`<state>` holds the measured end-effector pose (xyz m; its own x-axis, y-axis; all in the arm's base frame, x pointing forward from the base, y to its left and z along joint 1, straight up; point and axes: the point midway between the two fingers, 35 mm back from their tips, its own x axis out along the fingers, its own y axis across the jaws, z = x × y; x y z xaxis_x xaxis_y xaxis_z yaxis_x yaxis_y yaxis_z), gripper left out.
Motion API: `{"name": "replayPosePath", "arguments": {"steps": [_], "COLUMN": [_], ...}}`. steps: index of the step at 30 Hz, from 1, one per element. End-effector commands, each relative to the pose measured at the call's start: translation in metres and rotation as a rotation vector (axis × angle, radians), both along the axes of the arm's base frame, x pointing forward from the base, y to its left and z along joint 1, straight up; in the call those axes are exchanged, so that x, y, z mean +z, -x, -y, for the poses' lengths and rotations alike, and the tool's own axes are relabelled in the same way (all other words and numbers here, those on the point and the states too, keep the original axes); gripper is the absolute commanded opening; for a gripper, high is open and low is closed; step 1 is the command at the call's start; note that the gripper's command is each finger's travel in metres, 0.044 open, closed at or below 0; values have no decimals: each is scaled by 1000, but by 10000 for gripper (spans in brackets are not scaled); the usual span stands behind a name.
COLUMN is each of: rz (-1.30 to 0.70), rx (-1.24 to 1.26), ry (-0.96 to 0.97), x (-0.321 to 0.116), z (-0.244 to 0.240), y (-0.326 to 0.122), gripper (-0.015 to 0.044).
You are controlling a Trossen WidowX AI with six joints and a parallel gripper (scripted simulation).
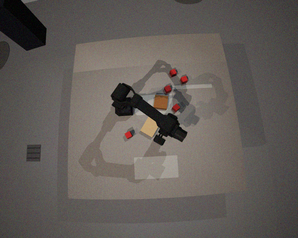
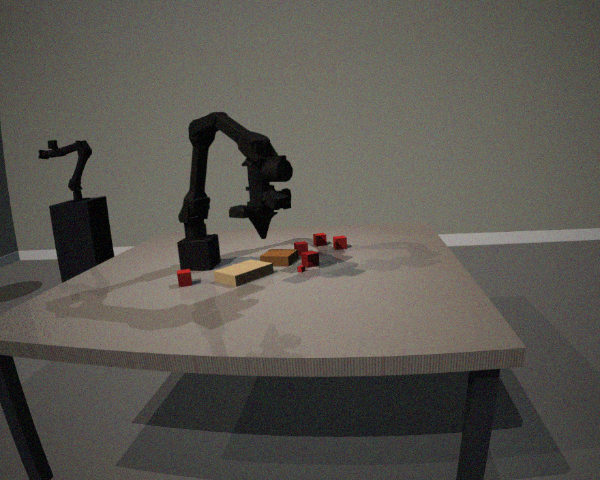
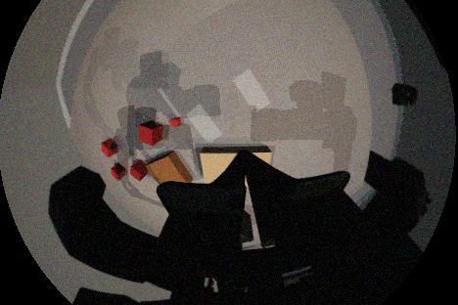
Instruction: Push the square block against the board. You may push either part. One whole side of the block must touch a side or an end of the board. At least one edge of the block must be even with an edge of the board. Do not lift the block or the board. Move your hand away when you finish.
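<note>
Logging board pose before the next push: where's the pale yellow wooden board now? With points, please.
In the top view, the pale yellow wooden board [image 1: 149, 127] [image 2: 243, 271] [image 3: 215, 163] lies below the orange-brown square block [image 1: 161, 102] [image 2: 278, 256] [image 3: 169, 168], partly hidden by the arm.
</note>
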<state>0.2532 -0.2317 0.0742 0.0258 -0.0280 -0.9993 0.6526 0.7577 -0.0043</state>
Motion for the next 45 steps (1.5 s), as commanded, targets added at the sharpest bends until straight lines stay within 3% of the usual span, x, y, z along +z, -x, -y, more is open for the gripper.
{"name": "replayPosePath", "arguments": {"steps": [1,27,36,45], "rz": [0,-1,0,-5], "rx": [-1,3,165,340], "ry": [-5,-2,-12,-22], "x": [1,0,-29,-62], "z": [-1,-3,-135,-257], "y": [0,-1,-28,13], "gripper": [0,0,0,0]}}
